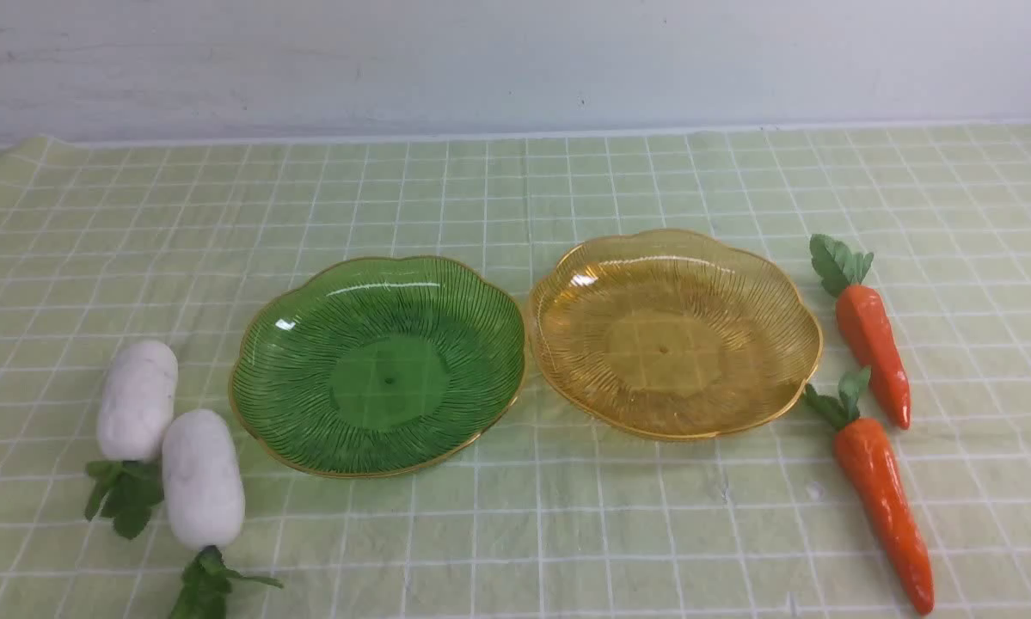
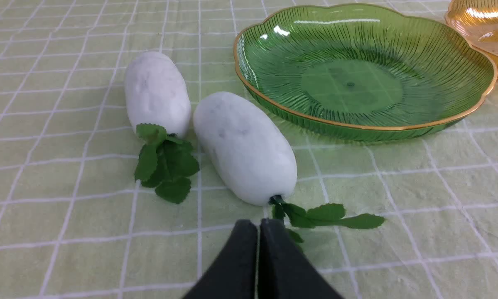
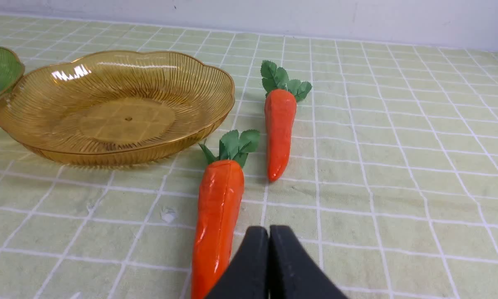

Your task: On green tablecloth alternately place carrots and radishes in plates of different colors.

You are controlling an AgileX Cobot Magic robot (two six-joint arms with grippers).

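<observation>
Where things are: On the green tablecloth (image 1: 515, 533) over the surface, the green plate (image 1: 369, 471) and the amber plate (image 1: 678, 434) sit side by side, rims almost touching. Both have nothing in them.
Radishes: The far radish (image 1: 137, 400) and the near radish (image 1: 203, 479) lie left of the green plate, so close they may touch.
Carrots: The far carrot (image 1: 874, 344) and the near carrot (image 1: 885, 507) lie right of the amber plate. The near one's leaves are right at its rim.
Left end effector (image 2: 258, 226): Fingers pressed together, holding nothing, near the near radish's leaves.
Right end effector (image 3: 268, 232): Fingers pressed together, holding nothing, beside the near carrot's pointy end.
What could go wrong: The fingers must spread first, or they will just push the food away. The radishes are fat and round, so one could roll or slip out. Grabbing one may bump its neighbor. Lifting the near carrot may nudge the amber plate.
Which way they point: All four lie flat, their long way running from near the robot to far. Radish leaves point toward the robot. Carrot leaves point away, tips toward the robot and slanted a little right.
</observation>
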